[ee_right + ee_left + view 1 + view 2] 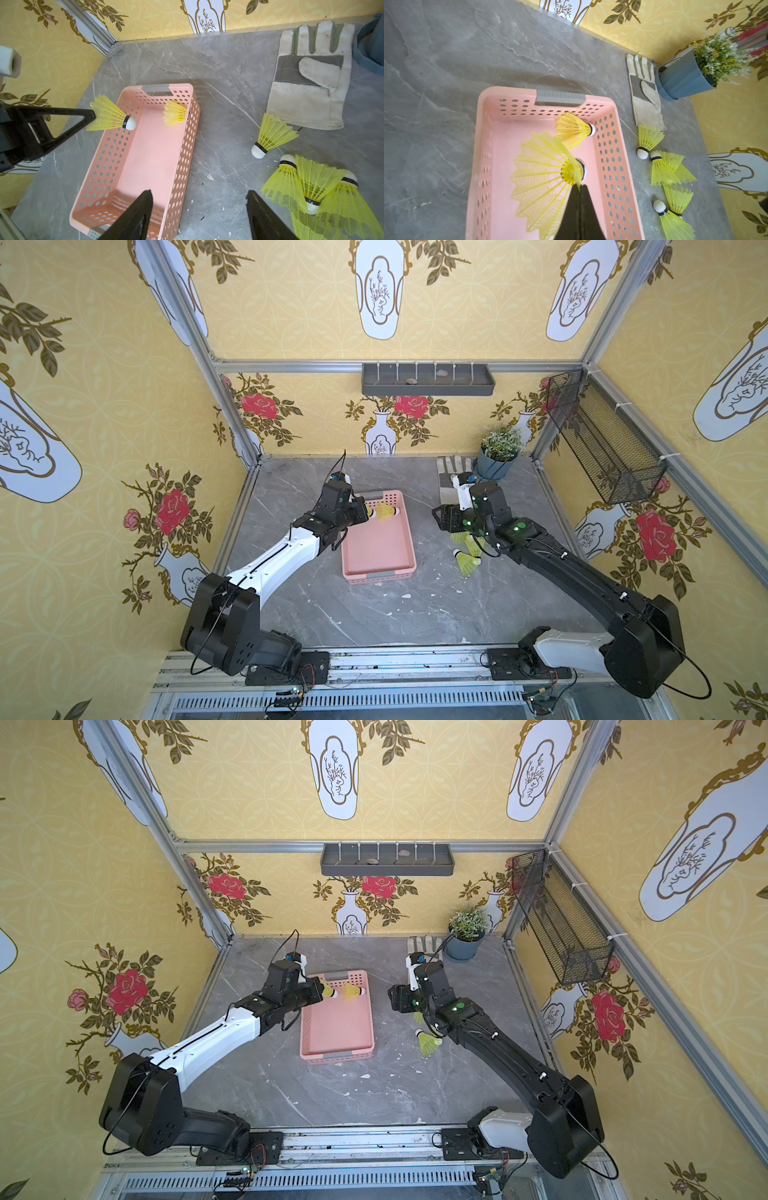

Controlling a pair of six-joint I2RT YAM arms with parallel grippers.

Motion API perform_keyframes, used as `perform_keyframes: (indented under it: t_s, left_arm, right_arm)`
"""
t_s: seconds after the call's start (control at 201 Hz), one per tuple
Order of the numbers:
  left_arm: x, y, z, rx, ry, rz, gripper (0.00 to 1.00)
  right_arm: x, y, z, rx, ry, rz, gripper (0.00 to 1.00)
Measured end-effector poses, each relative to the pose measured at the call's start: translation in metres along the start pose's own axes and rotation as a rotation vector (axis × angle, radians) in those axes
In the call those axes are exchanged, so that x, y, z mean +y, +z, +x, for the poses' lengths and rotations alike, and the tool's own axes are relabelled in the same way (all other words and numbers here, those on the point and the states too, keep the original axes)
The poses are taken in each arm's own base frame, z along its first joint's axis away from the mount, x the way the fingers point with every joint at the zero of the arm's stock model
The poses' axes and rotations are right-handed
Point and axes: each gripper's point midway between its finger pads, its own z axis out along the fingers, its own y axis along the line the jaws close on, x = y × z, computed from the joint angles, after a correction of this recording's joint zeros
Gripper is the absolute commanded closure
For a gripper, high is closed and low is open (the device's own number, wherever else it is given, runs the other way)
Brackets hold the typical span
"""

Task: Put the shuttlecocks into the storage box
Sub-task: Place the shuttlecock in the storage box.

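storage box: shallow pink perforated basket, grey handles, flat on the tabletop
held shuttlecock: neon yellow, skirt pinched in the left end effector, above the box's far end
boxed shuttlecock: on its side, far corner
loose shuttlecocks: overlapping heap right of the box, one apart

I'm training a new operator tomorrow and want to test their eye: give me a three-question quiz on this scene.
1. True or false: the left gripper is shut on a shuttlecock over the pink basket.
2. How many shuttlecocks lie on the basket's floor? A) none B) one C) three
3. Fill in: the right gripper, near the loose shuttlecocks on the table, is ___.
Key: 1 true; 2 B, the lying shuttlecock; 3 open.
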Motion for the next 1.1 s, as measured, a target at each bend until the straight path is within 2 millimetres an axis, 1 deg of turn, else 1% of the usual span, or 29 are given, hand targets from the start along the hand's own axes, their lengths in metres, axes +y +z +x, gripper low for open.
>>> perform_keyframes:
  t_s: [0.1, 0.209, 0.339, 0.493, 0.597, 0.682, 0.841, 1.095]
  left_arm:
    - [0.004, 0.010, 0.002, 0.006, -0.025, -0.019, 1.00]
    - [0.008, 0.019, 0.006, 0.012, -0.046, -0.034, 1.00]
    - [0.009, 0.029, 0.004, 0.008, -0.057, -0.042, 1.00]
    - [0.011, 0.039, 0.002, 0.003, -0.077, -0.055, 1.00]
    - [0.015, 0.047, 0.007, 0.015, -0.080, -0.069, 1.00]
    - [0.018, 0.051, 0.008, 0.020, -0.094, -0.075, 1.00]
    - [0.017, 0.058, 0.002, 0.007, -0.100, -0.070, 1.00]
    - [0.022, 0.068, 0.006, 0.021, -0.127, -0.087, 1.00]
  right_arm:
    - [-0.002, -0.002, 0.004, -0.002, 0.021, 0.005, 0.27]
    - [-0.004, -0.004, 0.002, -0.019, 0.024, 0.010, 0.27]
    - [-0.004, -0.009, 0.001, -0.034, 0.028, 0.012, 0.27]
    - [-0.007, -0.010, 0.004, -0.035, 0.046, 0.019, 0.27]
    - [-0.010, -0.010, 0.007, -0.035, 0.050, 0.035, 0.27]
    - [-0.010, -0.010, 0.007, -0.035, 0.050, 0.035, 0.27]
    - [-0.010, -0.010, 0.006, -0.037, 0.053, 0.037, 0.27]
    - [-0.011, -0.010, 0.007, -0.037, 0.055, 0.038, 0.27]
